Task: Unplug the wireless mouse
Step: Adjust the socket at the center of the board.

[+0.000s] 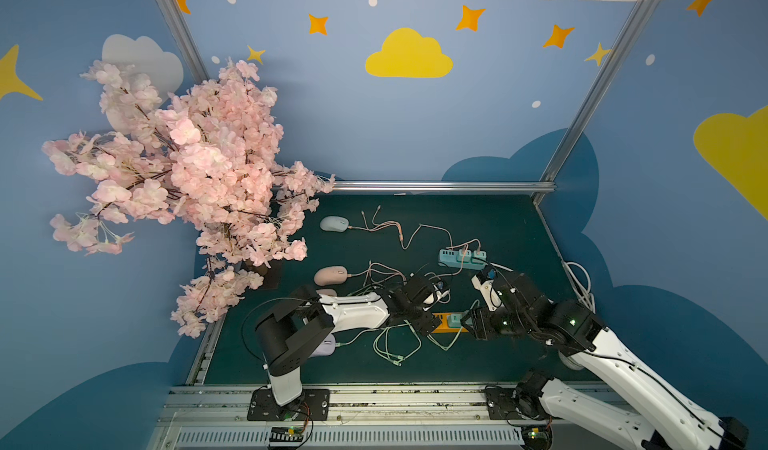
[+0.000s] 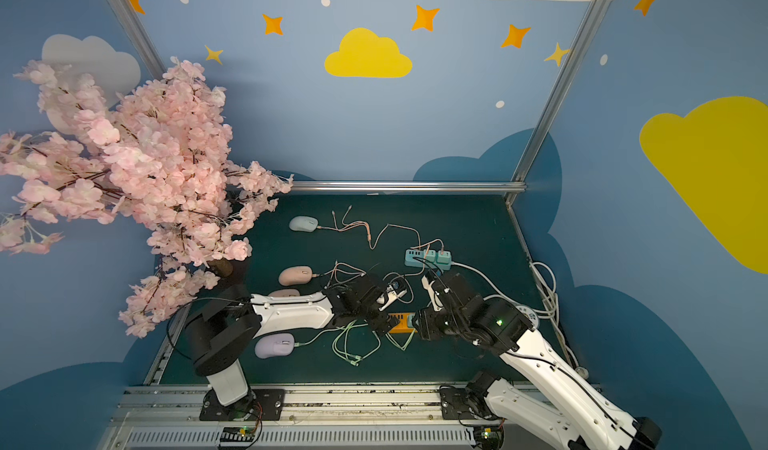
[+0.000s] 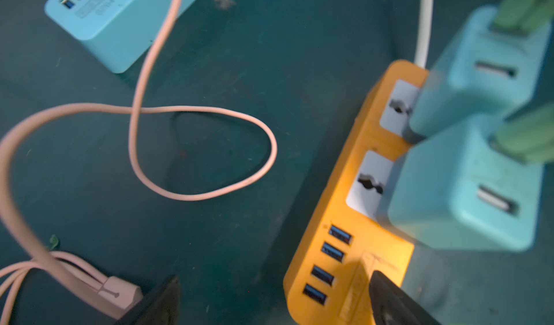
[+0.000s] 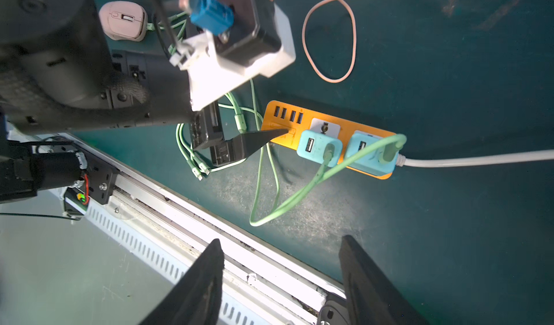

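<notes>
A lavender mouse (image 2: 274,345) (image 4: 123,20) lies near the front left with a green cable (image 4: 299,194) plugged into it. Green cables also go into two teal adapters (image 4: 318,147) on the orange power strip (image 1: 446,321) (image 3: 344,248). My left gripper (image 3: 274,296) (image 2: 384,323) is open at the strip's USB end, one fingertip (image 4: 269,134) on its top. My right gripper (image 4: 281,266) (image 2: 417,321) is open and empty, hovering just right of the strip.
A pale blue mouse (image 1: 334,223) and a pink mouse (image 1: 330,275) trail pink cables to a light blue strip (image 1: 461,259). A cherry blossom tree (image 1: 187,169) overhangs the left side. Loose green cable loops (image 1: 395,344) lie near the front rail (image 4: 180,212).
</notes>
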Motion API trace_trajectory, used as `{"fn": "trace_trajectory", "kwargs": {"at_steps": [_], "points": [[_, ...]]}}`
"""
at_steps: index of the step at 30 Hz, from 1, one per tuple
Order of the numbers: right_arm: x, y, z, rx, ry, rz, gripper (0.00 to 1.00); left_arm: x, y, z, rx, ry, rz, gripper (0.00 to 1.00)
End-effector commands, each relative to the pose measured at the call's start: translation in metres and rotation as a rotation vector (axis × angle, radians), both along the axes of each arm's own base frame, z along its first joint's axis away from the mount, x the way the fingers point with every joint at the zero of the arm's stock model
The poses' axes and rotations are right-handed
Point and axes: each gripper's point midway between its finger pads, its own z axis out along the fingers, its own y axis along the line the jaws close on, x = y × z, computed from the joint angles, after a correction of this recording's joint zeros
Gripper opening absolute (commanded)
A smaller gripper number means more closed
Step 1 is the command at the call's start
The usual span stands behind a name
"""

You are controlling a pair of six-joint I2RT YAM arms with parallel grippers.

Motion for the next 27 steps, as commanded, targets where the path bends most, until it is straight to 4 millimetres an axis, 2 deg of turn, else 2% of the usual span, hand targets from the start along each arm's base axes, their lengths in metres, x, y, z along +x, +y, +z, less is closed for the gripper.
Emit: {"fn": "trace_trajectory", "kwargs": {"at_steps": [1, 5, 7, 9, 12, 17, 21, 24, 27], "points": [[-0.005, 0.007, 0.003, 0.054, 0.001, 0.044, 0.68, -0.02, 0.0, 0.008, -0.037, -0.067, -0.17, 0.97], [-0.01, 0.016, 0.007, 0.118, -0.001, 0.092, 0.74, -0.038, 0.001, 0.022, -0.215, -0.209, -0.28, 1.0], [-0.01, 0.016, 0.008, 0.133, -0.01, 0.094, 0.78, -0.032, 0.002, 0.026, -0.256, -0.251, -0.243, 1.0], [-0.011, 0.014, 0.008, 0.136, -0.018, 0.095, 0.79, -0.025, -0.001, 0.026, -0.251, -0.245, -0.207, 1.0], [-0.014, 0.01, 0.011, 0.141, -0.031, 0.096, 0.8, -0.031, -0.011, 0.026, -0.229, -0.219, -0.29, 1.0], [-0.02, 0.009, 0.025, 0.191, -0.075, 0.119, 0.8, -0.033, -0.023, 0.037, -0.227, -0.248, -0.379, 0.98], [-0.022, 0.007, 0.029, 0.21, -0.097, 0.117, 0.81, -0.025, -0.029, 0.029, -0.172, -0.237, -0.421, 0.9], [-0.024, 0.008, 0.03, 0.223, -0.101, 0.127, 0.79, -0.02, -0.031, 0.023, -0.176, -0.225, -0.443, 0.8], [-0.025, 0.009, 0.031, 0.23, -0.102, 0.13, 0.79, -0.023, -0.033, 0.019, -0.194, -0.186, -0.492, 0.75]]}}
